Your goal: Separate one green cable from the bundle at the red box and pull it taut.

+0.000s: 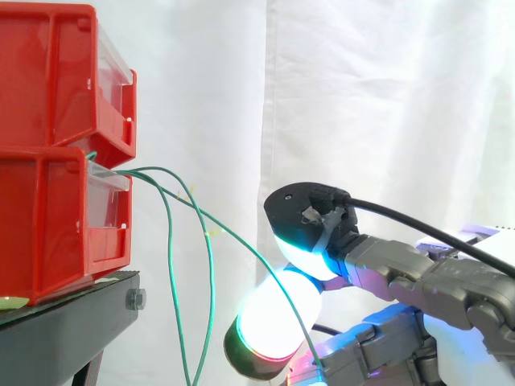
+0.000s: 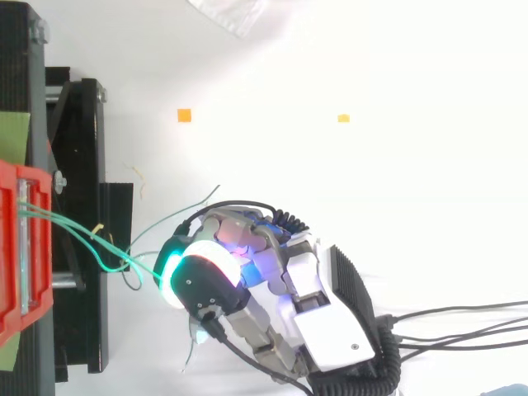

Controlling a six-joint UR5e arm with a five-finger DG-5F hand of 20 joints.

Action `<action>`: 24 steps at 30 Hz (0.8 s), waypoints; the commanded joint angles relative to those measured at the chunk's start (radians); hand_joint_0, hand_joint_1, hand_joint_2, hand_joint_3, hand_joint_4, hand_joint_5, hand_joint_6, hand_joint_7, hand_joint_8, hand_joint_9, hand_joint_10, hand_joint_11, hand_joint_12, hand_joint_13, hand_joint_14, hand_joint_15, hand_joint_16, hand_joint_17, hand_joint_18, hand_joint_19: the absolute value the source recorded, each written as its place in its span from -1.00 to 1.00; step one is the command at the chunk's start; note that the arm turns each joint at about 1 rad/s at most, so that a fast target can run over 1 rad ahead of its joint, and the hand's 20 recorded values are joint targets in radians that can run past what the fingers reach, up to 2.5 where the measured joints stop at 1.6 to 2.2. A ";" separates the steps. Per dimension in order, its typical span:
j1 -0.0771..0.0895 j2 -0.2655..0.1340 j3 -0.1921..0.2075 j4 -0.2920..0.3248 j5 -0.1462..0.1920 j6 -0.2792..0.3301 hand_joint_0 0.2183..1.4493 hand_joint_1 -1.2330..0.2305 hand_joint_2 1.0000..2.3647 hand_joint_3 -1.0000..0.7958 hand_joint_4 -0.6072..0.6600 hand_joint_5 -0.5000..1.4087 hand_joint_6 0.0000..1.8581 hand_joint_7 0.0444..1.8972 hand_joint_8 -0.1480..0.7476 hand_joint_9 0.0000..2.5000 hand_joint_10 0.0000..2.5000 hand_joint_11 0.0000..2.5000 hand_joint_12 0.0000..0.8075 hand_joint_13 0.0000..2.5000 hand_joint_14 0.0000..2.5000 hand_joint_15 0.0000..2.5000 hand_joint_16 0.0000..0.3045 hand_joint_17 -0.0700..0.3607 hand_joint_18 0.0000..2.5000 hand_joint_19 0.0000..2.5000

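Observation:
Two red bins [image 1: 48,217] are stacked on a black stand [image 1: 72,322] at the left. Green cables come out between them. One green cable [image 1: 229,236] runs in a nearly straight line down and right to my hand [image 1: 402,273]. It passes in front of one of two glowing fingertips [image 1: 306,245] that are curled together. Two other green cables [image 1: 211,289] hang loosely down beside the stand. From above, the cables [image 2: 82,239] fan out from the red box [image 2: 16,247] toward the curled hand [image 2: 280,272].
A white curtain hangs behind the work. In the top view, two small orange markers [image 2: 183,115] lie on the white floor. The black stand [image 2: 82,206] runs along the left edge, and dark cables trail off at the lower right.

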 commanded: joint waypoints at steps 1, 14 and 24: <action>0.000 0.003 -0.003 0.000 0.003 -0.001 -0.57 0.29 -0.99 -0.14 0.19 -0.50 -0.07 0.56 0.13 0.29 -0.98 -0.13 0.11 -0.19 -0.98 -0.38 -0.48 0.16 -0.52 -0.58; 0.002 0.002 0.031 -0.022 0.015 0.002 -0.74 0.13 -1.00 -0.44 0.34 -0.54 -0.08 0.52 0.12 0.06 -0.98 -0.17 0.07 -0.36 -0.98 -0.43 -0.50 0.13 -0.63 -0.61; 0.004 0.002 0.072 -0.146 0.018 0.068 -0.68 -0.02 -0.99 -0.35 0.62 -0.58 -0.16 0.44 0.10 -0.19 -0.98 -0.30 -0.02 -0.54 -0.98 -0.54 -0.51 0.11 -0.78 -0.67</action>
